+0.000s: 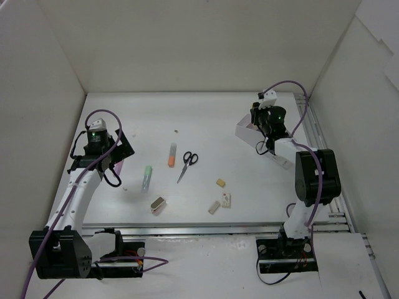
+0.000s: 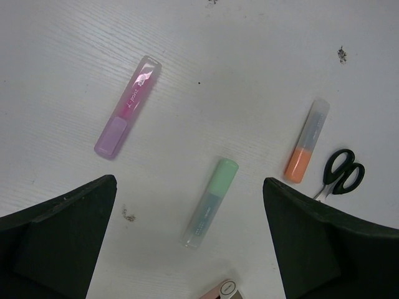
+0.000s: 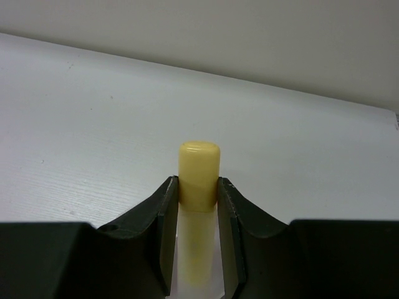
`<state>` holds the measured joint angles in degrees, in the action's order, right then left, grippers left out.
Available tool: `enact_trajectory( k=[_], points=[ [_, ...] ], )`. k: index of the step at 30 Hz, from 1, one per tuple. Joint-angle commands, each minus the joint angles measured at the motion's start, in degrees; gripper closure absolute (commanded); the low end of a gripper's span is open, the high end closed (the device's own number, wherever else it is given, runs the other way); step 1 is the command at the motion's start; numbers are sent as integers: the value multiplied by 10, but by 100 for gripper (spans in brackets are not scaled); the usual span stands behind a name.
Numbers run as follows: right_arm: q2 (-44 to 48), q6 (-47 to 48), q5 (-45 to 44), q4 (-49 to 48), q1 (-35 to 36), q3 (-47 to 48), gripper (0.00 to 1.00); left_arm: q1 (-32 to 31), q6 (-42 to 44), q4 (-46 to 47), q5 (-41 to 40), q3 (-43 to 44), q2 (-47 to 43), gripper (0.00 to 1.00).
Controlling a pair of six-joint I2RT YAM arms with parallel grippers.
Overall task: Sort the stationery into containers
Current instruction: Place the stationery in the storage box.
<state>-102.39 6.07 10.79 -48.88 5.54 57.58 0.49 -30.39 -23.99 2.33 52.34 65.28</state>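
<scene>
**Item 1.** Right claw (image 3: 198, 187): pinching the yellow marker (image 3: 199, 167), whose rounded end jutted past the fingertips. We placed it raised over the far right of the table (image 1: 206, 118), just beside a white shape we took for the tray (image 1: 244, 132). Its compartments were too small to read.

**Item 2.** Left claw (image 2: 189, 185): spread wide and holding nothing, above the green marker (image 2: 209, 202), with the pink marker (image 2: 128, 106) off to one side.

**Item 3.** Loose on the table: orange marker (image 2: 306, 142), scissors (image 2: 340, 174), erasers (image 1: 221, 182), block (image 1: 158, 204).

**Risks, as we judged them.**
- The round barrel might pivot or slide at release and land outside a compartment.
- The right wrist view showed no tray, so the aim might be off.
- The left claw, if lowered askew, could nudge the green marker and set it rolling.

**Views.**
- Only the right wrist view clearly showed the yellow marker and the grip on it. From above, the claw hid most of both.
- Only the left wrist view showed the whole pink marker, which the arm mostly covered from above.
- Only the top view showed the tray and all the erasers.
</scene>
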Motion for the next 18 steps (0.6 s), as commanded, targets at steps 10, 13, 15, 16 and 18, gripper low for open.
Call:
enact_trajectory(
  k=[10, 13, 15, 16, 18],
  points=[
    [47, -23, -3, -68, -11, -20, 70, 5, 1, -2, -7, 10, -33, 1],
    [57, -23, 0, -68, -12, -26, 58, 5, 0, -6, -7, 9, -38, 0],
    [66, -23, 0, -70, -12, -27, 54, 5, -5, -9, -8, 9, -42, 1],
    [68, -23, 3, -69, -11, -30, 53, 5, -5, -11, -8, 8, -44, 1],
    [79, -23, 2, -69, -13, -32, 51, 5, -8, -13, -7, 8, -45, 0]
  ],
)
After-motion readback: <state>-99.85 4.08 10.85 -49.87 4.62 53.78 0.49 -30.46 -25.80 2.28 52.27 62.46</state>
